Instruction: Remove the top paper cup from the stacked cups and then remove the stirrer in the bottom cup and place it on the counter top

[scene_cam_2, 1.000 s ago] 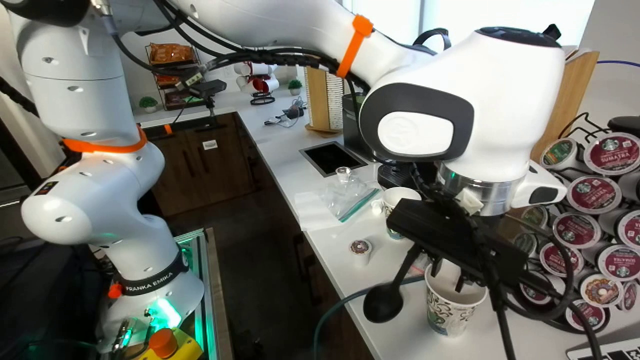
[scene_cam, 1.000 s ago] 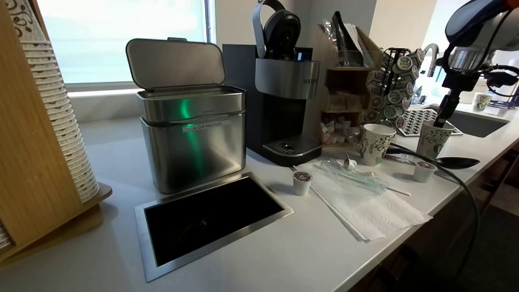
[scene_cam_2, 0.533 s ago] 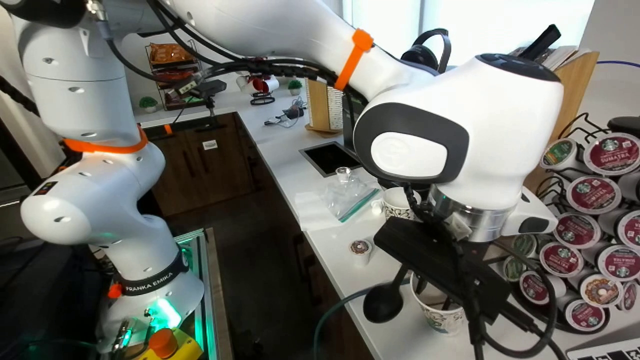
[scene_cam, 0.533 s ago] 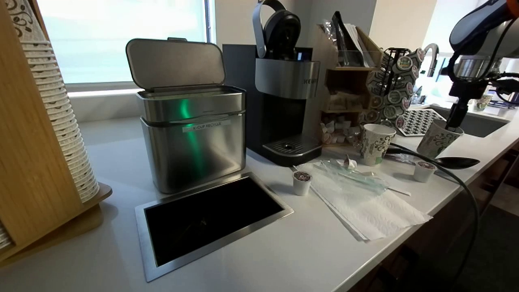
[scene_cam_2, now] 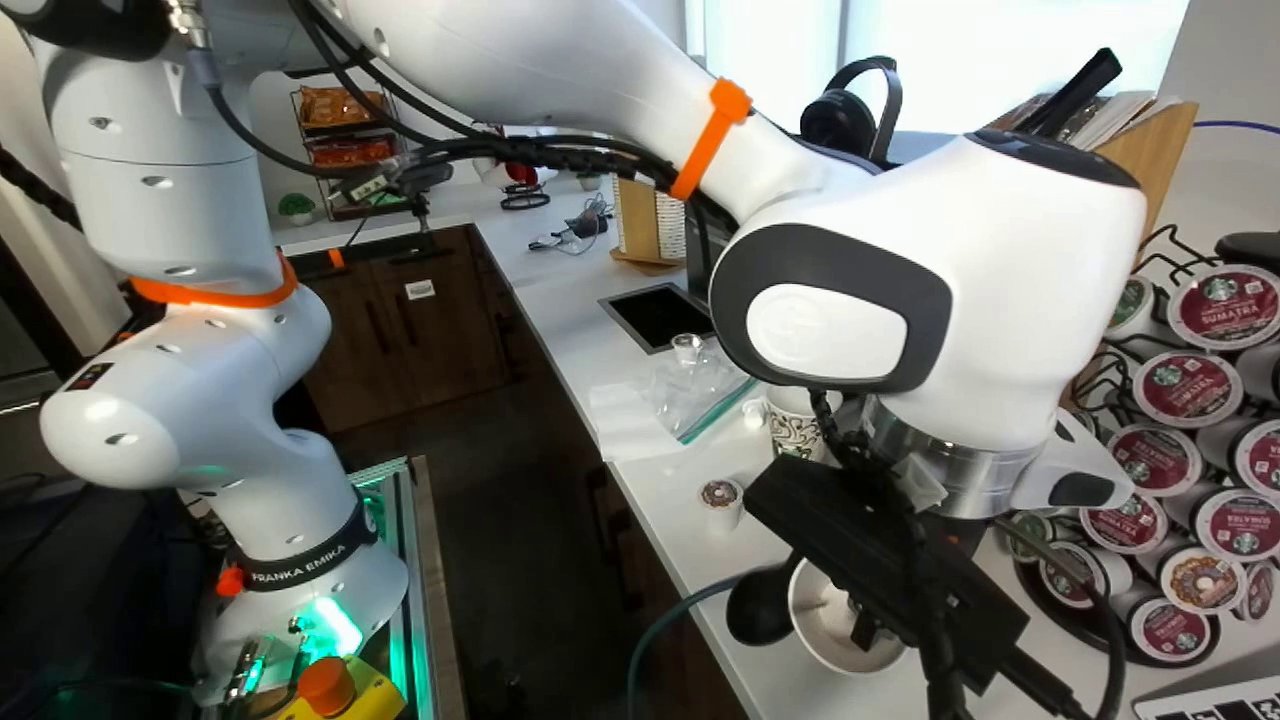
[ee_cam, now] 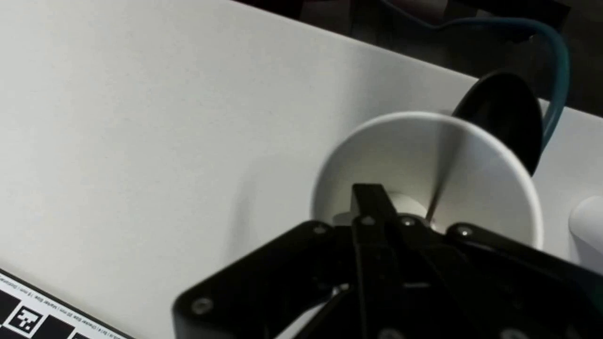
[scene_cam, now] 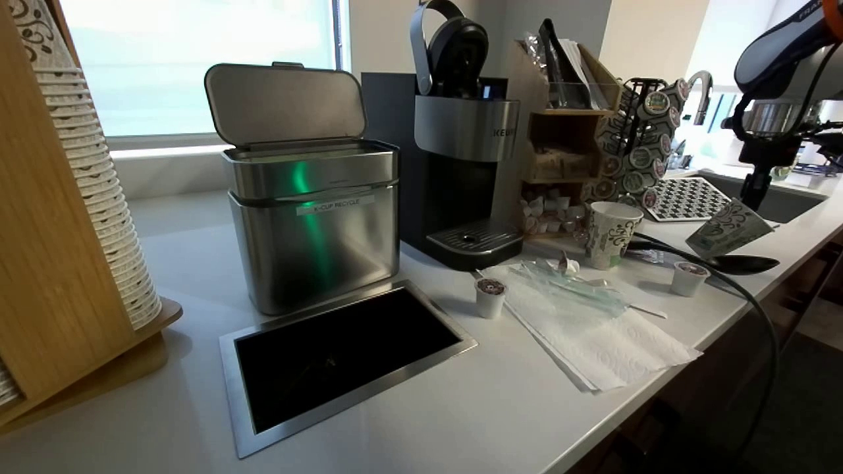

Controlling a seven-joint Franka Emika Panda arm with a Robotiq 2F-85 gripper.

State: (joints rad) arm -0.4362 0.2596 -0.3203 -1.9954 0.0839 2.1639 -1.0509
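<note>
The two white paper cups stand apart. One, likely the top paper cup (scene_cam: 609, 236), is upright beside the coffee machine and partly hidden in an exterior view (scene_cam_2: 795, 428). The other, likely the bottom cup (scene_cam: 728, 229), is strongly tilted on the counter top (scene_cam: 395, 408). My gripper (scene_cam: 754, 197) reaches into its mouth. In the wrist view the fingers (ee_cam: 384, 207) are together inside the cup (ee_cam: 497, 188). A thin dark line runs down its inner wall; I cannot tell whether it is the stirrer or a shadow. Whether the fingers grip anything is hidden.
A black spoon (ee_cam: 501, 106) lies against the tilted cup near the counter edge. A small pod (scene_cam: 688, 280), a cable (scene_cam: 737, 289) and a paper towel with a plastic bag (scene_cam: 593, 316) are nearby. A pod rack (scene_cam_2: 1190, 390) and a checkered board (ee_cam: 37, 315) are close too.
My gripper has moved right and slightly down in an exterior view and its fingers have come together. The cup around it has gone from upright to strongly tilted.
</note>
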